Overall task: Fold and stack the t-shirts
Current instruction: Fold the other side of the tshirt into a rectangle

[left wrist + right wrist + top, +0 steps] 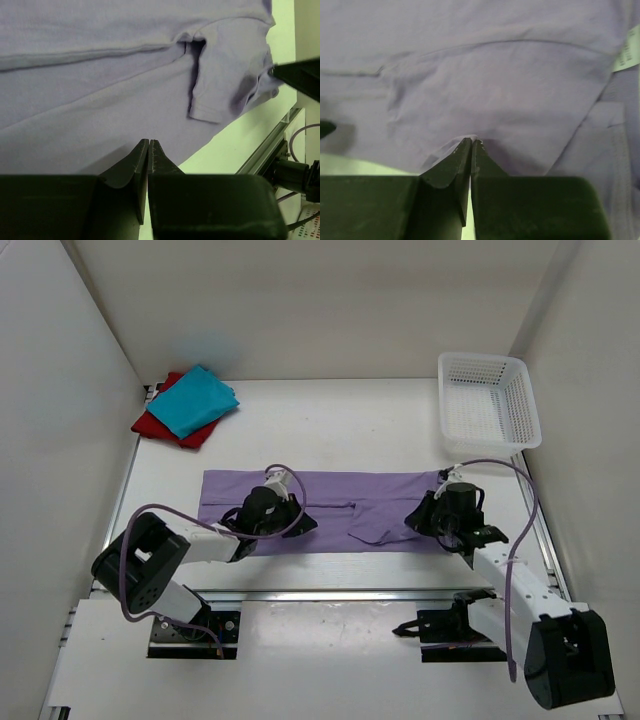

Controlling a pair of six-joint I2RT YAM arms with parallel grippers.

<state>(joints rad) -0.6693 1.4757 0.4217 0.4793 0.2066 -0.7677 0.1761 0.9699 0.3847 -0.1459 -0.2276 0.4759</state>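
Purple t-shirt [330, 502] lies flat in a long band across the table [330, 420], one sleeve folded in onto the body. White basket [490, 405] sits beyond the shirt's right end. Teal shirt [195, 400] on red shirt [150, 425], both folded, sits beyond its left end; likely the stack target. Left claw [148, 142] is over the middle of the shirt's body and right claw [471, 141] is at the folded-in sleeve, well apart. Both are pinched fully closed, the right with fabric at the tips, though the left is empty. Right claw's grip suggests adjusting the sleeve.
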